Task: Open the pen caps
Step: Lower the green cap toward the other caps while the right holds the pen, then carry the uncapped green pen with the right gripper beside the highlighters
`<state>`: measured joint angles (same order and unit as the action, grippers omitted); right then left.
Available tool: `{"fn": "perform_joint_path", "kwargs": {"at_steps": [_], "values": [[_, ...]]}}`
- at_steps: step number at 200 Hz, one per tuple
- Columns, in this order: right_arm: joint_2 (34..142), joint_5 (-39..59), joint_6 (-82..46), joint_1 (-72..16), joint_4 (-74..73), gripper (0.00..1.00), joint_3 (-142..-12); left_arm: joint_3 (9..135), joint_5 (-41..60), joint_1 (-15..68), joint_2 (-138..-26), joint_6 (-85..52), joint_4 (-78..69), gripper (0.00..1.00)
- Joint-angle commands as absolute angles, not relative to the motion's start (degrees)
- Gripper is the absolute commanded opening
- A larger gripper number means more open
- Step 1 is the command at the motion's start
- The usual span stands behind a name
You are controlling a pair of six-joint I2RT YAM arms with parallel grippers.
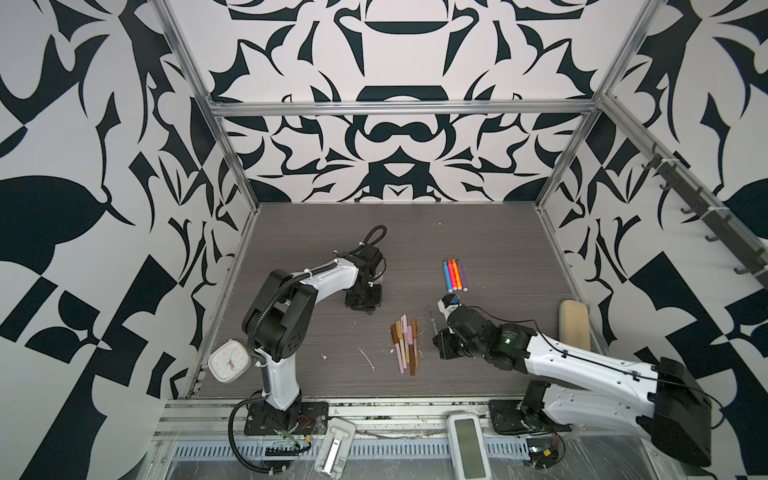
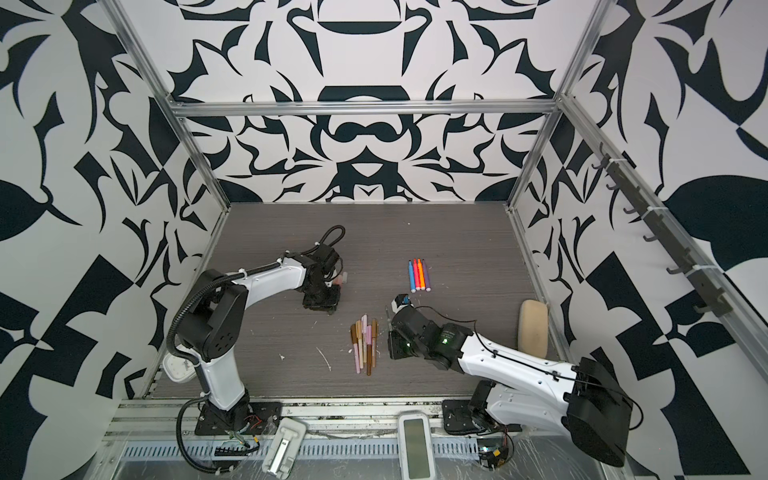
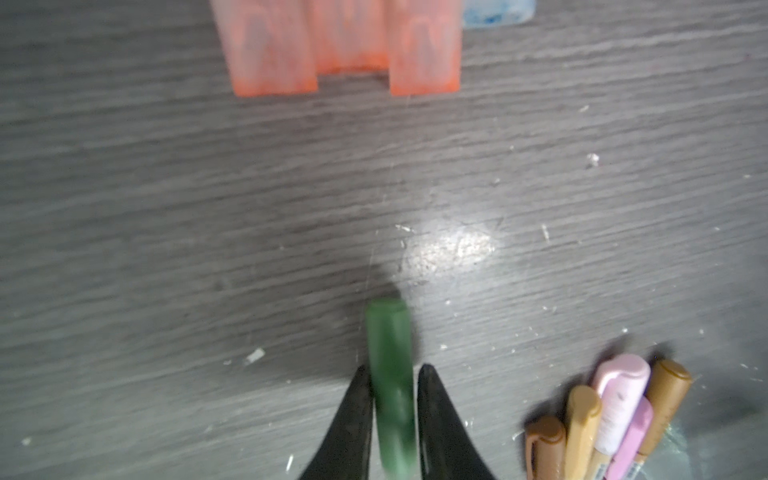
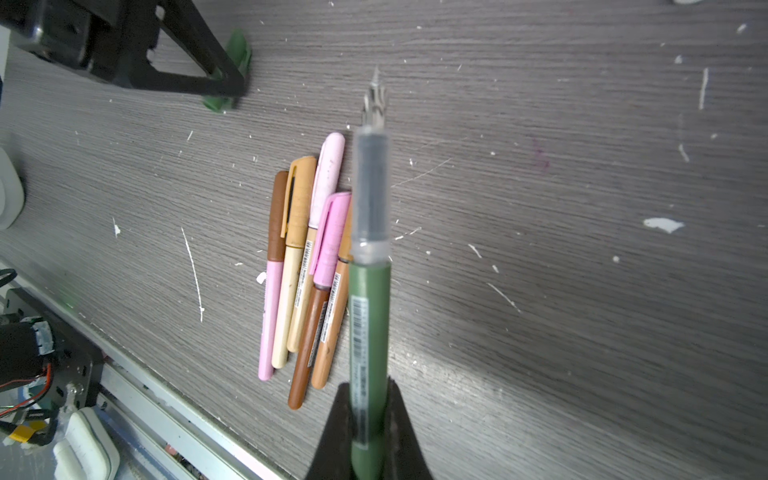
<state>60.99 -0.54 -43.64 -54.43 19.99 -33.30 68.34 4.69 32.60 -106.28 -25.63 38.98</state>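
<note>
My left gripper stands fingertips-down on the table left of centre. A green pen cap stands loose and blurred between its fingers, with thin slits on both sides. My right gripper is shut on the barrel of a green pen whose clear section and tip are bare. It holds this pen above the table, right of the slim pens, a capped brown, tan and pink bunch. Three translucent orange caps and a blue one lie just beyond the left gripper. The bright pens lie side by side farther back.
White flecks and a long white streak dot the grey table. A beige pad lies by the right wall. A white clock sits at the front left corner, and a white device lies on the front rail.
</note>
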Motion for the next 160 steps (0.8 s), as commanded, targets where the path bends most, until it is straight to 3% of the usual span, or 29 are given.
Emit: {"fn": "perform_joint_path", "kwargs": {"at_steps": [1,66,103,160], "values": [[59.68,-1.93,-43.97,-54.50,21.26,0.00,-33.20,69.41,4.10,32.70,-106.62,-25.58,41.66,0.24],[60.19,-4.32,-44.02,-54.45,24.33,0.00,-33.92,69.96,4.43,32.87,-104.51,-25.93,41.91,0.25],[64.20,-8.00,-40.98,-52.70,29.92,0.00,-37.28,67.40,10.52,32.87,-98.00,-25.49,36.48,0.25],[69.95,-5.51,-32.56,-42.04,33.36,0.00,-45.25,66.07,9.58,32.87,-92.14,-24.74,34.89,0.27]]}}
